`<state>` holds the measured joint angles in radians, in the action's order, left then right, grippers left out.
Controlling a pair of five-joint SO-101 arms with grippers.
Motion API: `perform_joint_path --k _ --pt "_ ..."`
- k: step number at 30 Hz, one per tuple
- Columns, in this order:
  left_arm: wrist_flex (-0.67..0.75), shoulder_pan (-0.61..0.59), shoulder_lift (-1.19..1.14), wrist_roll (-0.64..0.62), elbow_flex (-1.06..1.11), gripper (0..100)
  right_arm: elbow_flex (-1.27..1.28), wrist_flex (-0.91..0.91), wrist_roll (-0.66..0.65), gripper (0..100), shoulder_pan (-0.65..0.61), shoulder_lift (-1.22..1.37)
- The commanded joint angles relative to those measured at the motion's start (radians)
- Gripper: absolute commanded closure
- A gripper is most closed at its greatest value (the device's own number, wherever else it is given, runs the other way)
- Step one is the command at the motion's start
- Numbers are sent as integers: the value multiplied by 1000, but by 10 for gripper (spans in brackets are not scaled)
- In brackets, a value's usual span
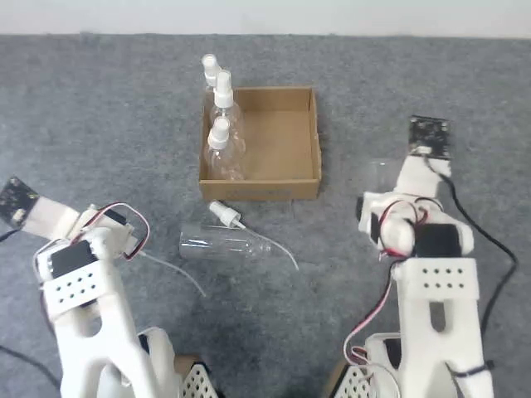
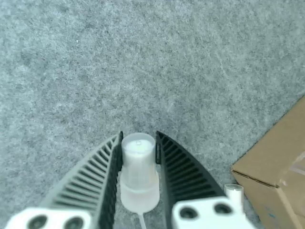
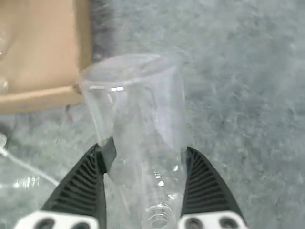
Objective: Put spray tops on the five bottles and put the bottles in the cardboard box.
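Note:
My left gripper (image 2: pixel 138 139) is shut on a white spray top (image 2: pixel 138 167), held over the grey carpet at the near left; its thin tube (image 1: pixel 172 270) trails out toward the middle. My right gripper (image 3: pixel 145 150) is shut on a clear bottle (image 3: pixel 138 109) with no top, right of the cardboard box (image 1: pixel 286 141). Three topped bottles (image 1: pixel 222 145) stand along the box's left side. Another clear bottle (image 1: pixel 220 242) lies on its side in front of the box, with a loose spray top (image 1: pixel 224 213) and its tube beside it.
The table is covered in grey carpet (image 1: pixel 99 124). The box's right half holds nothing. The box corner (image 2: pixel 281 167) is close to my left gripper, and the box wall (image 3: pixel 43 57) is close to the held bottle.

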<state>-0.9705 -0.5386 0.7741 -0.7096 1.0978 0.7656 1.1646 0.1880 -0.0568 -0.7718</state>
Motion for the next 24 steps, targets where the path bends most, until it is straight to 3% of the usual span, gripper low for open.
perform_joint_path --k 1,7,13,24 --pt "26 -5 37 11 -10 987 -74 -8 94 992 50 24" --pt "26 -5 37 11 -10 987 -75 -116 221 991 116 90" --pt "26 -5 35 11 -10 987 -74 -179 324 991 111 162" --pt "26 -5 31 11 -10 987 -78 -268 628 990 111 329"
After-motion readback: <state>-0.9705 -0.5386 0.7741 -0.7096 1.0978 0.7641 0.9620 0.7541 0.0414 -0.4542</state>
